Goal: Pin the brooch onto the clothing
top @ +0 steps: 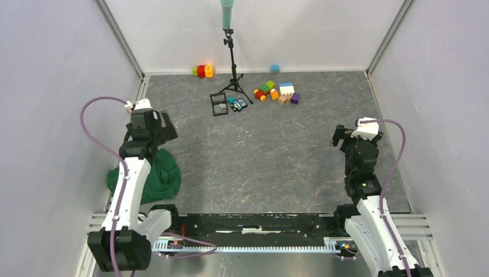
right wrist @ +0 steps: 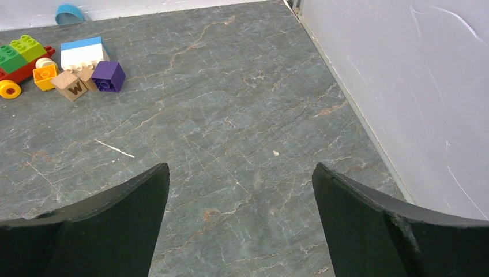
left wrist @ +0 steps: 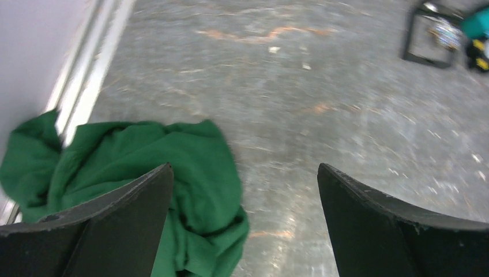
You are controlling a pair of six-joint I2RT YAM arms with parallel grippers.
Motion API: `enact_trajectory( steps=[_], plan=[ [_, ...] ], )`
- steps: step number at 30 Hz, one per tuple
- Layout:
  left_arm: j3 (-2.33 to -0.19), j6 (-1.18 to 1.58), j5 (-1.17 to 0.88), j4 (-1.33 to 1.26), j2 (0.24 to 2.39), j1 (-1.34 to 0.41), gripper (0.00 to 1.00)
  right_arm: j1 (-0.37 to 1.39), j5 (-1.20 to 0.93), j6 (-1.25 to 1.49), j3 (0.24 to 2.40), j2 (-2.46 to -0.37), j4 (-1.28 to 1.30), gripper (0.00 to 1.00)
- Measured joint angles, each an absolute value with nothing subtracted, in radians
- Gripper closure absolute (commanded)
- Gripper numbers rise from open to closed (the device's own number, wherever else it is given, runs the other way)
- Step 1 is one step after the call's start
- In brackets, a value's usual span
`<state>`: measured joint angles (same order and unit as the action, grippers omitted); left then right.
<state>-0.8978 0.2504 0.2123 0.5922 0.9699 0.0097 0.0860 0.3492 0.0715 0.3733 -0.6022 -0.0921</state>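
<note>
Left gripper (left wrist: 243, 167) is moving with its jaws spread as wide as they go, nothing in them, well above the table near the far edge of the clothing (left wrist: 173, 150). That green shirt lies bunched in a heap against the left edge of the surface (top: 277, 161), partly under the left arm. Over on the other side, the right gripper (right wrist: 241, 167) is just as wide open and just as empty, with only bare surface under it, well apart from the shirt.

Now, the shirt looks soft, limp and light. It will sag and slide rather than keep any shape, so I'd say pinch a raised fold near the heap's rim and draw it out flat towards the middle.

And the brooch? I can't pick it out for certain. Further out, near the tripod (top: 233, 63), a small black tray (top: 219, 104) holds something pale and glinting, too small to name. If that is it, expect a tiny, delicate piece with thin petals that could bend. Better to grip it by the body than by the tips.

Beyond the tray, coloured toy blocks (top: 277, 92) sit scattered near the back wall.
</note>
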Motion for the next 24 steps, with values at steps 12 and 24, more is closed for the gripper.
enact_trajectory(
  steps=[12,24],
  plan=[
    [-0.895,0.378,0.319,0.625,1.174,0.295,0.00,0.086,0.357,0.065,0.373,-0.585,-0.089,0.02],
    [-0.876,0.418,0.308,0.656,1.365,0.330,0.02,0.086,0.353,0.063,0.340,-0.546,-0.112,0.01]
  ],
)
